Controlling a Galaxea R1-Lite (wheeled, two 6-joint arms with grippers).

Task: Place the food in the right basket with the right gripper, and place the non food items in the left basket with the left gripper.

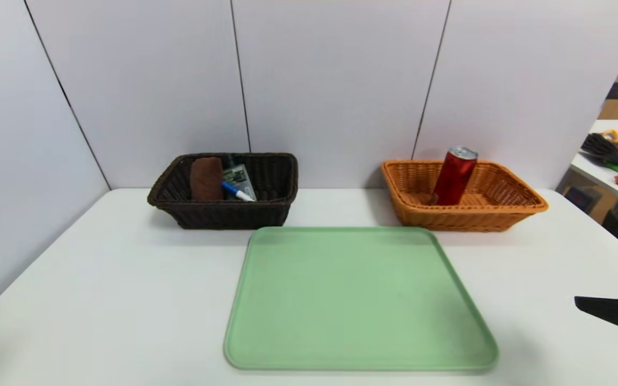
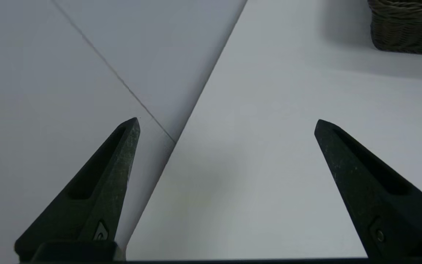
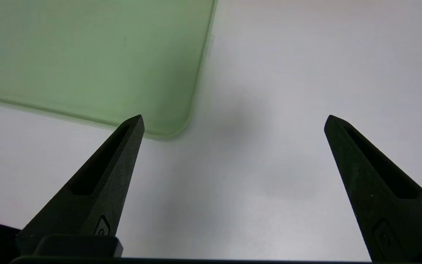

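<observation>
The red can [image 1: 455, 176] leans inside the orange basket [image 1: 523, 206] on the right of the desk [image 1: 100, 279], while the brown towel [image 1: 206, 178], the green pump bottle [image 1: 238, 179] and the blue-capped marker [image 1: 236, 192] lie together in the dark basket [image 1: 223, 214] on the left, so the sorting looks finished. The green tray [image 1: 357, 300] between them carries nothing. Both tools are well above the desk with fingers spread wide and gripping nothing, the right tool [image 3: 234, 119] just off the tray's corner, the left tool [image 2: 227, 121] near the wall, likely parked.
</observation>
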